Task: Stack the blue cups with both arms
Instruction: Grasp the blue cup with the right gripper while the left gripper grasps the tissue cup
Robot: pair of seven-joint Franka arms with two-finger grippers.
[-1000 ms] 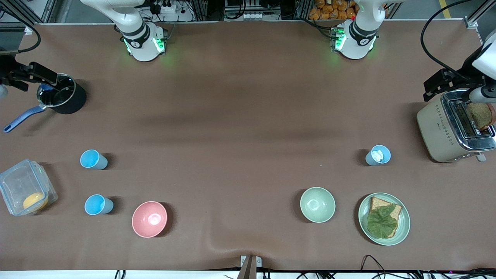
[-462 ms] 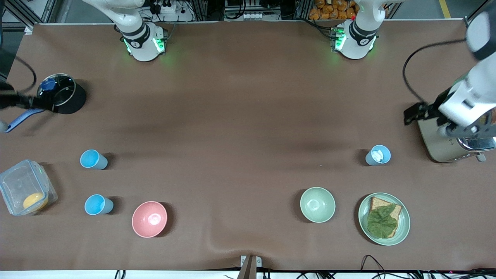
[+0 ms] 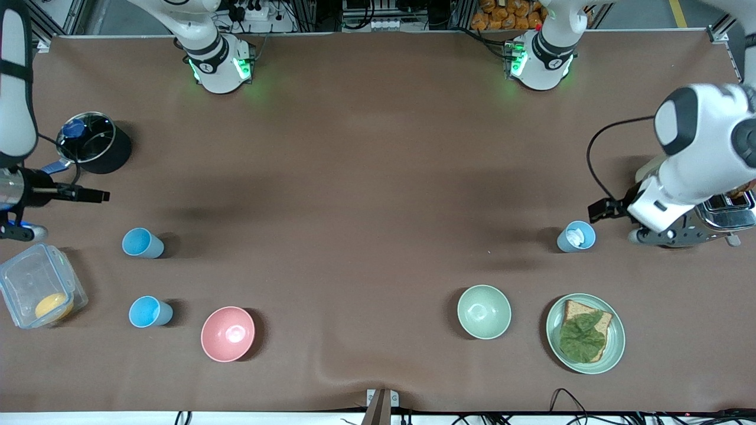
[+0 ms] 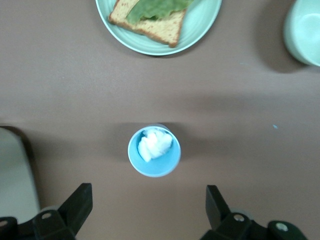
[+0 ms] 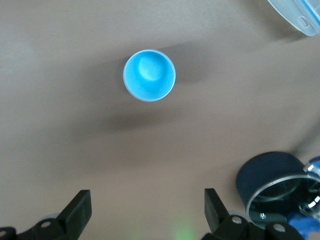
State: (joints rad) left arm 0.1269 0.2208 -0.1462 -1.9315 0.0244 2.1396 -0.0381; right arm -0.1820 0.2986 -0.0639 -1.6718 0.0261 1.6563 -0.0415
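Observation:
Three blue cups stand upright on the brown table. Two bright blue ones are at the right arm's end, one [image 3: 142,243] farther from the front camera than the other [image 3: 150,311]. A greyer blue cup [image 3: 576,236] with a white bit inside stands at the left arm's end. My left gripper [image 3: 602,208] hangs open and empty over the table beside the greyer cup, which is centred ahead of it in the left wrist view [image 4: 154,151]. My right gripper [image 3: 88,193] hangs open and empty over the table between the pot and the farther bright cup [image 5: 149,75].
A black pot [image 3: 94,150] and a clear box [image 3: 38,286] sit at the right arm's end. A pink bowl [image 3: 228,333], a pale green bowl [image 3: 484,311] and a plate [image 3: 617,348] with bread and lettuce sit nearer the front camera. A toaster [image 3: 729,209] is partly hidden under the left arm.
The left gripper has swung away from the toaster to the greyer cup. The right gripper has moved off the pot toward the bright cups. No cup has moved.

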